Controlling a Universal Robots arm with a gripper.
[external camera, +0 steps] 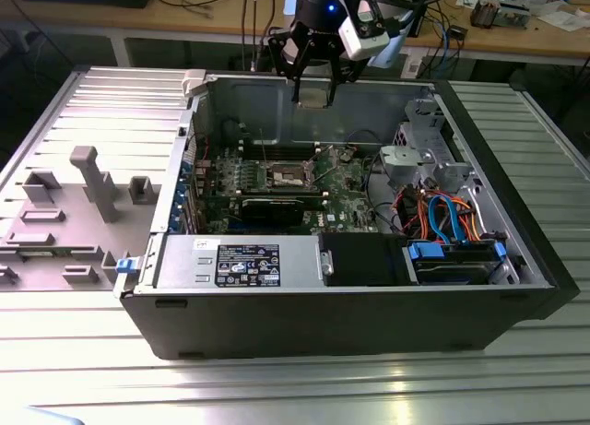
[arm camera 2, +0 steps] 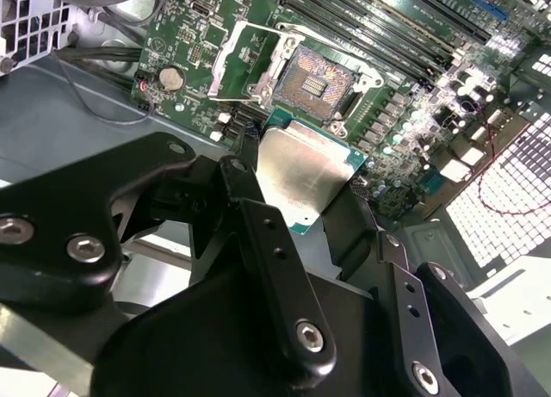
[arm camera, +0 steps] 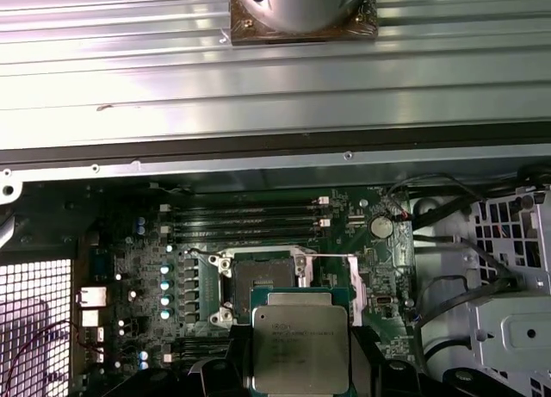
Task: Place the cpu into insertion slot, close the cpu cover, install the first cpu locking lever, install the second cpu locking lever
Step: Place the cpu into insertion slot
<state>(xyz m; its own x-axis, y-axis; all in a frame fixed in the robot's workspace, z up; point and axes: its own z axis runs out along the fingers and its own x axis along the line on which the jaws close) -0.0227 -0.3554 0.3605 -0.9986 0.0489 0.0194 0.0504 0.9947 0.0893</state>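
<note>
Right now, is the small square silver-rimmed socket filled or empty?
Empty: the square silver-rimmed socket shows its dark pin grid bare, and the black gripper holds the silvery-grey square chip clear of it.

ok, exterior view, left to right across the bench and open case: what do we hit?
Grey upright post → blue latch → insertion slot → metal drive cage. The claw, holding the cpu, hangs over the slot's span, so it's left out.
</note>
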